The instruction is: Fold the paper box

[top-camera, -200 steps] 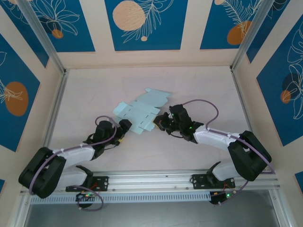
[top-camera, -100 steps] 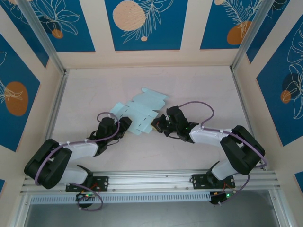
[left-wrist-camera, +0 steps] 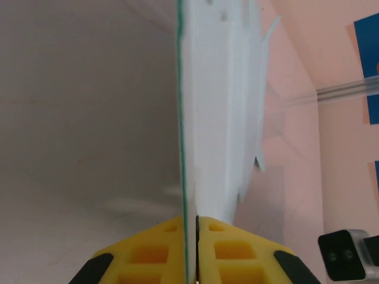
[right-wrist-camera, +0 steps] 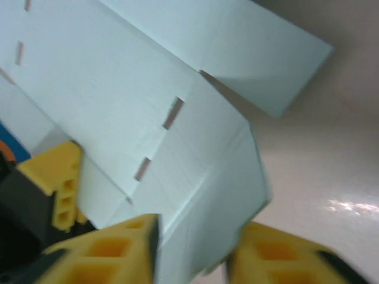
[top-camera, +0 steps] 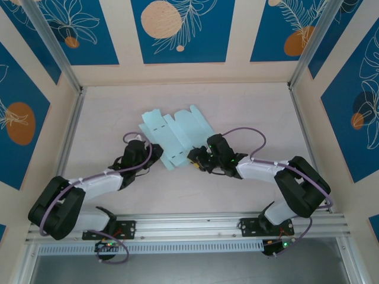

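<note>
The paper box (top-camera: 176,133) is a flat pale-blue sheet on the desk (top-camera: 254,112), just left of centre in the top view. The left claw (left-wrist-camera: 190,222) is clamped on the sheet's lower left edge, its yellow fingers pressed together with the thin paper between them. The right claw (right-wrist-camera: 192,236) stands partly open at the lower right edge, with a corner of paper between its spread fingers

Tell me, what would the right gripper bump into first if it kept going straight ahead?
The paper box. Its pale blue sheet lies between the parted fingers of the right gripper, so it would probably touch that straight away, though depth is unclear.
</note>
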